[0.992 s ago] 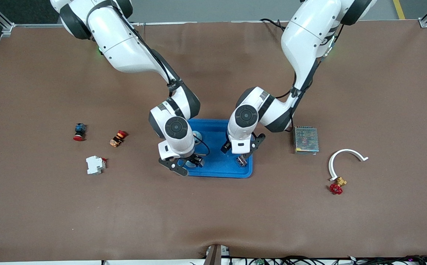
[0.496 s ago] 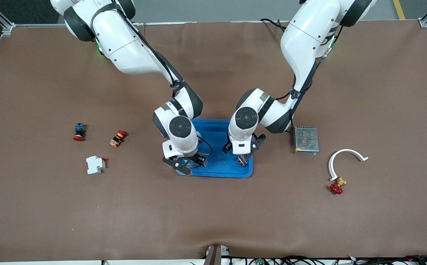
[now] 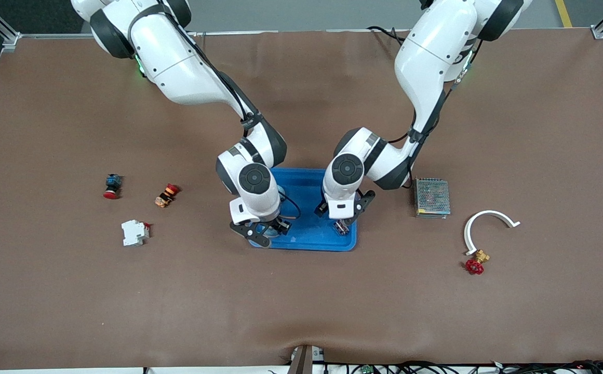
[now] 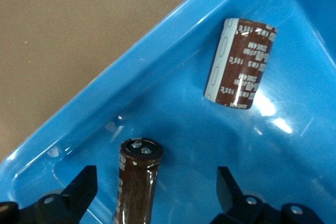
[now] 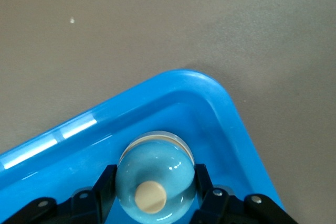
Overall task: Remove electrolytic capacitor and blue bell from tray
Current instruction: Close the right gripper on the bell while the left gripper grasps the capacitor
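Right gripper is low in the corner of the shallow bright-blue plastic tray that is toward the right arm's end and nearest to the front camera; its black fingers are pressed on both sides of the pale blue dome-shaped bell, whose cream button on top faces up to the wrist camera. So the grasp on the bell looks made, and the next move, I think, is a straight lift that clears the raised rim before the arm carries it out over the brown table. Left gripper hangs over the tray's other near corner with its jaws fully apart, one on each side of a dark brown electrolytic capacitor. This cylinder seems to lie on its side, terminal end toward the camera. A second brown capacitor lies flat near it. The left arm needs to come down and close on the one between its jaws.
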Action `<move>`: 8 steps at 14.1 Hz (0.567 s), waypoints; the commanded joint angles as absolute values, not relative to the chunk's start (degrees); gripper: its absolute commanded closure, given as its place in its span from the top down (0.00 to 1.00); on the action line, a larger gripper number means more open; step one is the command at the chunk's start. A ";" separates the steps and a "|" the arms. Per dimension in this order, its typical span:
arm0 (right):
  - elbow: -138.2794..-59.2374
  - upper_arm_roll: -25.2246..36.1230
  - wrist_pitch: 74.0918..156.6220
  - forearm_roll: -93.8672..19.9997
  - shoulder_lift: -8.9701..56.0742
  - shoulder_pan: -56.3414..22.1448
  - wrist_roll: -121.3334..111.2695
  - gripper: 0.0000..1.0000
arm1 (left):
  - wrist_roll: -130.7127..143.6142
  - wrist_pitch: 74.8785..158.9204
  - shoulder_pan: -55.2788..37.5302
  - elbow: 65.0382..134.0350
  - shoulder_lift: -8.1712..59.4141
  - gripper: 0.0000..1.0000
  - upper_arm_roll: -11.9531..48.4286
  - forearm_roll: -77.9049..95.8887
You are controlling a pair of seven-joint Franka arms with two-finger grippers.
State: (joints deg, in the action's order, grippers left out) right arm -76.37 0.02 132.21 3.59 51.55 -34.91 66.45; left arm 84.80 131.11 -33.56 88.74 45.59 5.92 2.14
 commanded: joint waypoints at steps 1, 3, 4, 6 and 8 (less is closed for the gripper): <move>-74.18 0.35 131.40 4.13 52.38 -35.51 67.33 0.00 | 85.60 132.10 -33.84 88.95 45.70 1.00 5.80 0.09; -74.09 0.18 129.91 3.96 51.42 -35.33 67.06 0.00 | 85.61 132.10 -33.84 88.95 45.79 1.00 5.80 0.00; -73.22 0.00 127.99 3.87 51.07 -35.07 66.89 0.00 | 85.61 132.10 -33.84 88.95 45.88 1.00 5.80 0.09; -68.67 0.00 120.98 3.78 51.15 -34.46 64.53 0.00 | 86.57 132.10 -33.84 88.86 45.88 0.86 5.80 0.00; -65.49 -0.17 114.03 3.60 51.07 -33.06 57.25 0.00 | 86.57 132.10 -33.84 88.86 45.79 0.71 5.80 0.00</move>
State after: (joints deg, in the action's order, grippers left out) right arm -68.98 0.30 119.85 3.59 51.26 -34.66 62.69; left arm 84.84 131.29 -33.56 88.75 45.76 5.92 1.26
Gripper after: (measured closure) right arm 0.357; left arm 0.154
